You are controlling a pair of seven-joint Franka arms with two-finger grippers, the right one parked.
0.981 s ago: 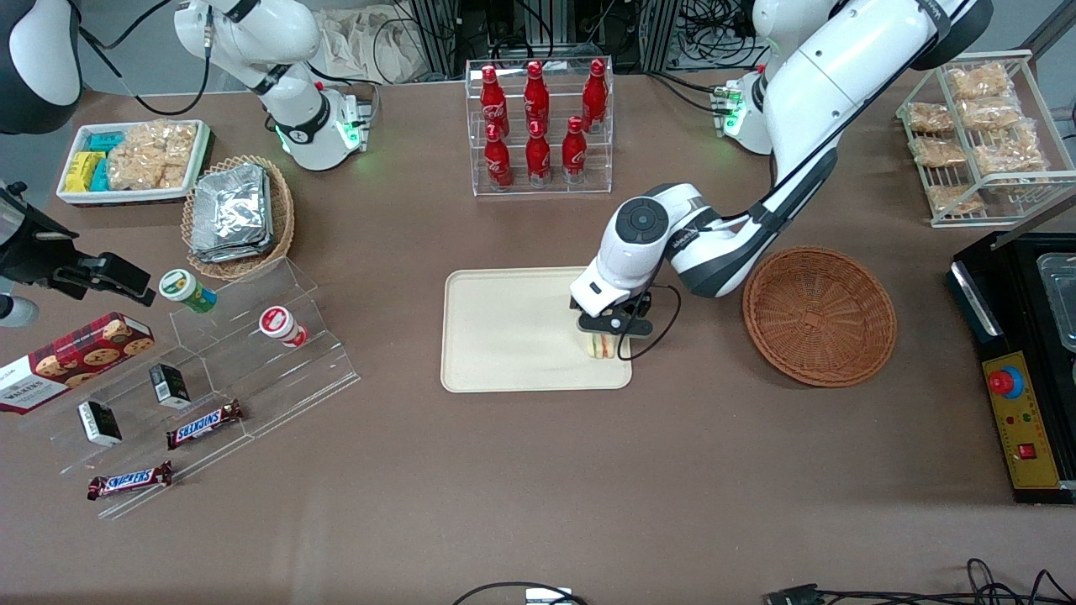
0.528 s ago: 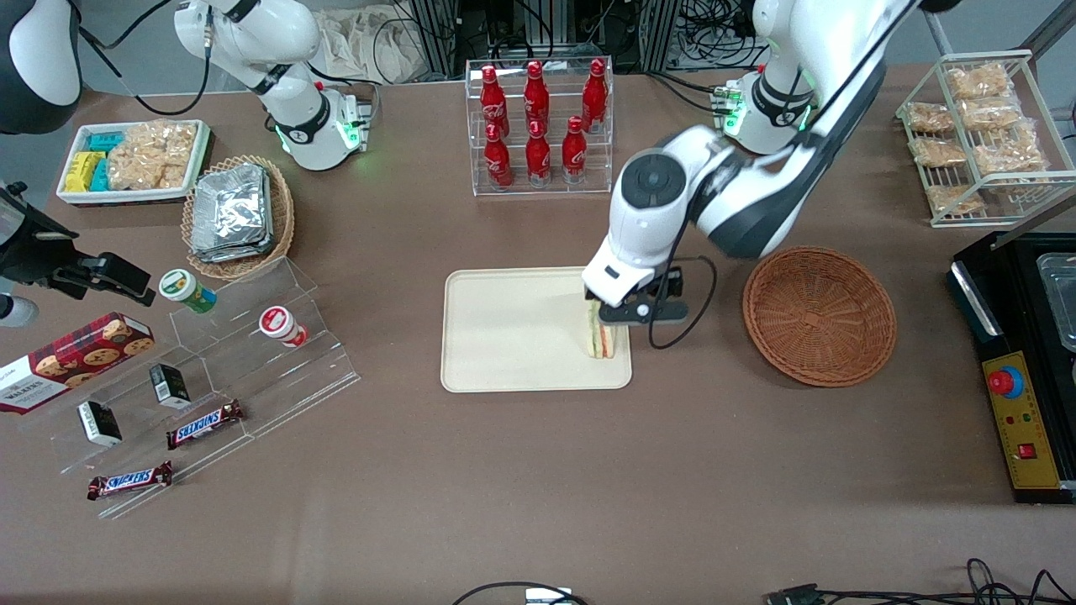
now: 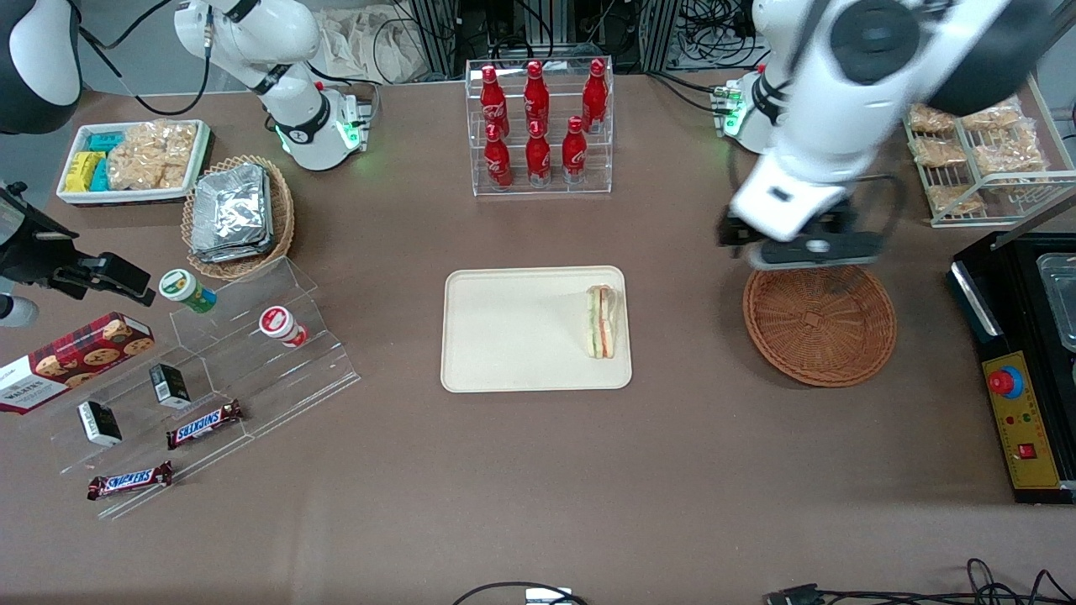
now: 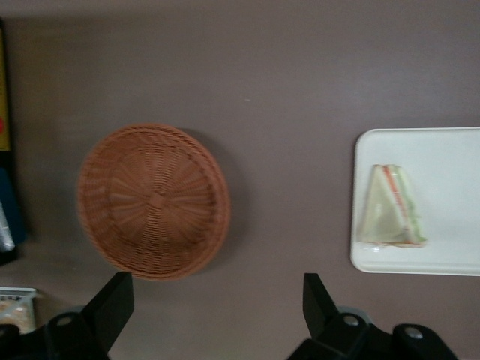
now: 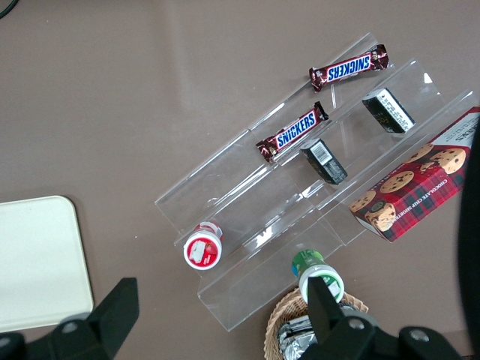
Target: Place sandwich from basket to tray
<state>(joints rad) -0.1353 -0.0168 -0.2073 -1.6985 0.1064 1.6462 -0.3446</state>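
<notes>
On the tray (image 3: pixel 504 336), at the edge nearest the basket (image 3: pixel 820 315), the sandwich (image 3: pixel 602 321) now lies alone, released moments ago; the placement looks complete. Farther off, the gripper (image 3: pixel 799 244) has lifted away to hover above the empty basket's rim, fingers spread wide, holding nothing.

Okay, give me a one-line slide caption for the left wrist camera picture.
Open gripper high above the table, between the empty basket and the tray with the sandwich lying on it.
</notes>
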